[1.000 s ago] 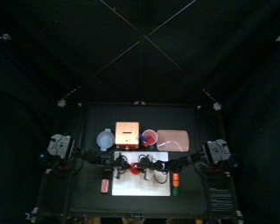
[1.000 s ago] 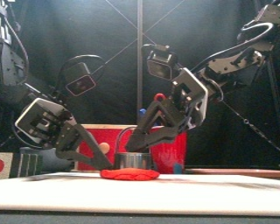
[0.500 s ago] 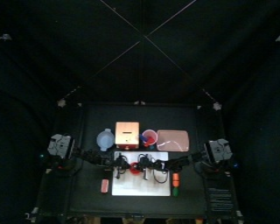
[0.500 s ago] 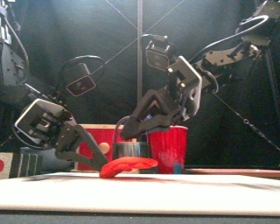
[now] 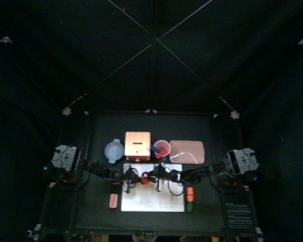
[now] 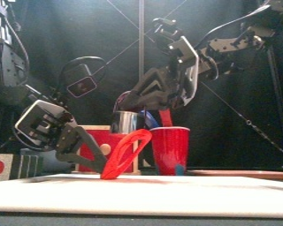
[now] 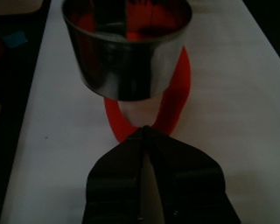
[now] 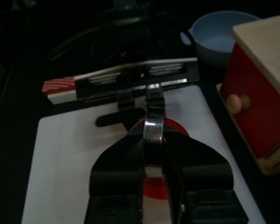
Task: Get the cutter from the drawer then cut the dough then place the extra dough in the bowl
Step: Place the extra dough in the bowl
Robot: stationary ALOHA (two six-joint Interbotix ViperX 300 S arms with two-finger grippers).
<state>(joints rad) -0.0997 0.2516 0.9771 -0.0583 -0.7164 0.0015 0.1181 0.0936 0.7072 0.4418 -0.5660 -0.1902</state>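
Note:
The round metal cutter (image 6: pixel 128 122) hangs above the white cutting board (image 6: pixel 144 190), with my right gripper (image 6: pixel 133 101) shut on its wire handle (image 8: pixel 154 105). The red dough ring (image 6: pixel 126 154) stands tilted, its upper edge against the cutter and its lower edge near the board. My left gripper (image 6: pixel 99 166) is shut on the ring's lower edge; in the left wrist view its jaws (image 7: pixel 143 133) pinch the red ring (image 7: pixel 181 87) just below the cutter (image 7: pixel 122 48). Whether the ring's upper edge clings to the cutter is hidden.
Behind the board stand the blue-grey bowl (image 5: pixel 113 149), the wooden box (image 5: pixel 139 142) with its red drawer front (image 8: pixel 241 83), the red cup (image 6: pixel 170 148) and the pink tray (image 5: pixel 188 149). Small toys lie beside the board at the left (image 5: pixel 113 200) and right (image 5: pixel 189 194).
My right gripper has risen with the cutter from the board to above the red cup's rim. The dough ring has tipped from flat to steeply tilted. The left gripper has stayed in place.

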